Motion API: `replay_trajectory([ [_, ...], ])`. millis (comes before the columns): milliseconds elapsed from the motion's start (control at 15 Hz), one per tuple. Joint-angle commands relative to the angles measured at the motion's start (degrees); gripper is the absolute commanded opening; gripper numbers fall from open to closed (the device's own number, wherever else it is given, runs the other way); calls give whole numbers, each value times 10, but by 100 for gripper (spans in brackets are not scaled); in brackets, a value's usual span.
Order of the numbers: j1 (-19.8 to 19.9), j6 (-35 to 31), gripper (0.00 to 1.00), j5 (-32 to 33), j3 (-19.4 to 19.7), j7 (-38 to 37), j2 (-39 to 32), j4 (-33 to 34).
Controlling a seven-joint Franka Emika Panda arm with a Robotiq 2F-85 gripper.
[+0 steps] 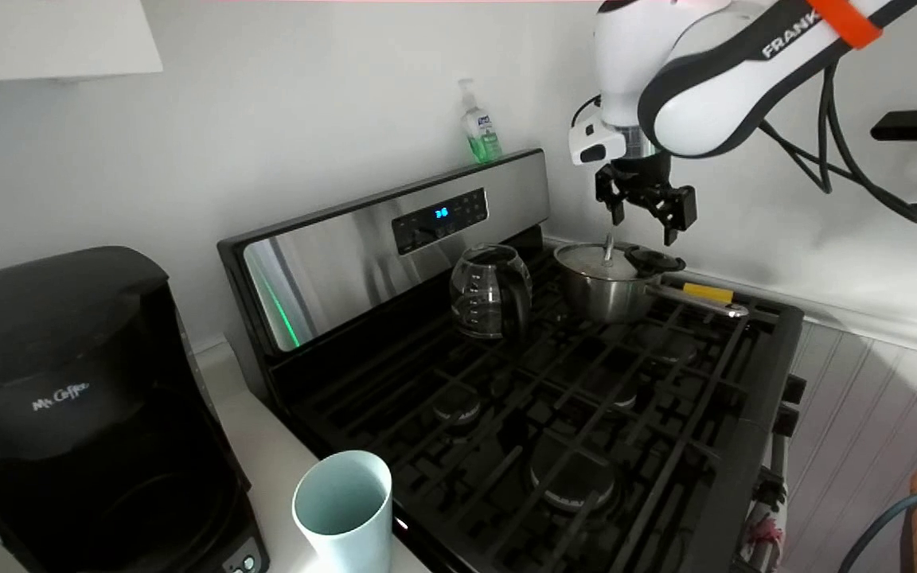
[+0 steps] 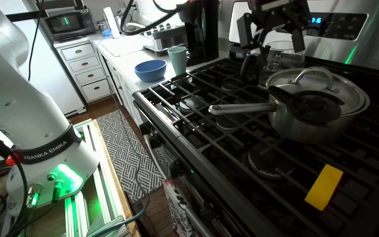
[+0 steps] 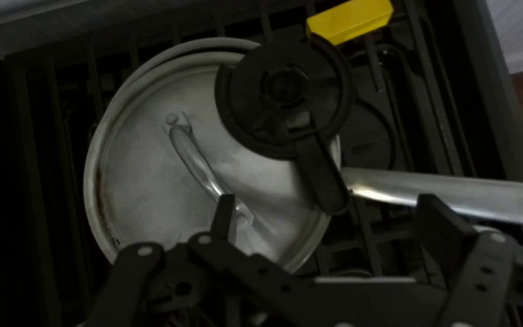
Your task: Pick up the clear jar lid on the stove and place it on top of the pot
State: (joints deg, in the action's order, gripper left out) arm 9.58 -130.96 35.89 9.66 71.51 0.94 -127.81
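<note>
The stainless steel pot (image 1: 606, 301) stands on the black stove (image 2: 189, 144) near the wall, its long handle (image 3: 425, 188) sticking out. A metal lid with a loop handle (image 3: 152, 172) covers it. A round black lid with a tab (image 3: 284, 95) lies on the metal lid near the rim, also seen in both exterior views (image 1: 656, 261) (image 2: 316, 107). I cannot make out any see-through jar lid. My gripper (image 1: 644, 224) is open and empty above the pot, apart from it. In the wrist view its fingertips (image 3: 327, 202) overlap the metal lid and the pot's handle.
A glass kettle (image 1: 476, 298) with a dark handle stands beside the pot. A yellow block (image 2: 324, 187) lies on the grates. A sanitizer bottle (image 1: 481, 135) stands on the back panel. A pale cup (image 1: 351, 517), blue bowl (image 2: 150, 70) and coffee maker (image 1: 60, 342) stand on the counter.
</note>
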Motion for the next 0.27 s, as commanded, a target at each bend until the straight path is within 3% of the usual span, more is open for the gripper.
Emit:
replay_trajectory([
  [0, -22, 90, 100, -64, -22, -80, 74, -18],
  [133, -31, 120, 100, -104, -29, -120, 94, -13],
  [200, -28, 98, 100, -74, -22, -86, 62, 0],
])
